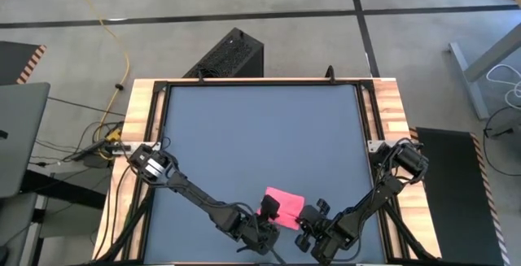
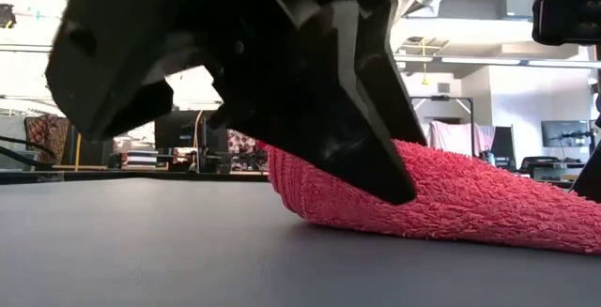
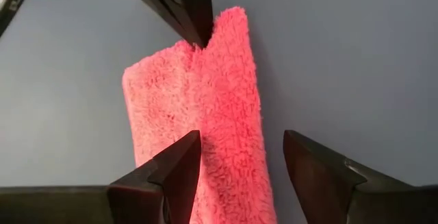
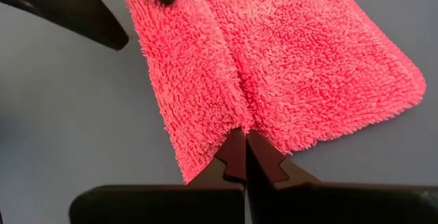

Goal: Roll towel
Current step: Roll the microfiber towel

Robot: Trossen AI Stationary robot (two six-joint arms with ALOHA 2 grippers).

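A dark grey tabletop [image 1: 260, 136] in a pale wooden frame, seen from straight above; two dark robot arms reach in from the side mounts and meet near the table's near edge, at about six o'clock on the table.

The towel [image 1: 283, 202], small and bright pink, lies on the tabletop at about six o'clock, just right of centre, between the two grippers; in the table-height view it forms a low mound of nubby loops, folded over on itself with a rounded edge toward the left of that view and sloping down flat toward the right.

The left gripper [image 1: 269, 213] sits at the towel's seven o'clock side, over its edge; its jaws stand apart, and in the left wrist view the two dark fingers [image 3: 171, 172] straddle a strip of the towel's fabric with a gap showing, so nothing is clamped; in the table-height view this gripper hangs large and dark just above the cloth.

The right gripper [image 1: 309, 219] sits at the towel's five o'clock side; its jaws are closed tight, pinching a small pleat at the towel's edge, which puckers into a crease where the fingertips meet in the right wrist view.

Behind the table, at twelve o'clock, a black box [image 1: 228, 54] stands on the grey floor; a yellow cable [image 1: 122, 46] trails at ten o'clock.
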